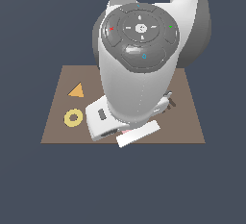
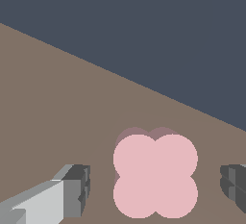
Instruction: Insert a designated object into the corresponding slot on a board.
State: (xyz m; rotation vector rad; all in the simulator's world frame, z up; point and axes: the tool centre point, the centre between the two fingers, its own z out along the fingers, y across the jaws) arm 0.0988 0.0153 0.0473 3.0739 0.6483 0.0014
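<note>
The pale-pink lobed piece [image 2: 154,175] lies flat on the brown board [image 2: 57,112]. My gripper [image 2: 154,189] is open and straddles it, with one finger [image 2: 74,189] on each side and clear gaps between pads and piece. In the exterior view only a pink sliver [image 1: 126,130] shows under the white hand [image 1: 139,134], near the board's [image 1: 190,122] front edge. The slot is hidden; the arm covers the middle of the board.
An orange triangle [image 1: 76,91] and a yellow ring [image 1: 73,118] lie on the board towards the exterior view's left. The arm's bulky white link [image 1: 137,69] blocks the board's centre. Dark floor surrounds the board, and its edge runs close behind the piece in the wrist view.
</note>
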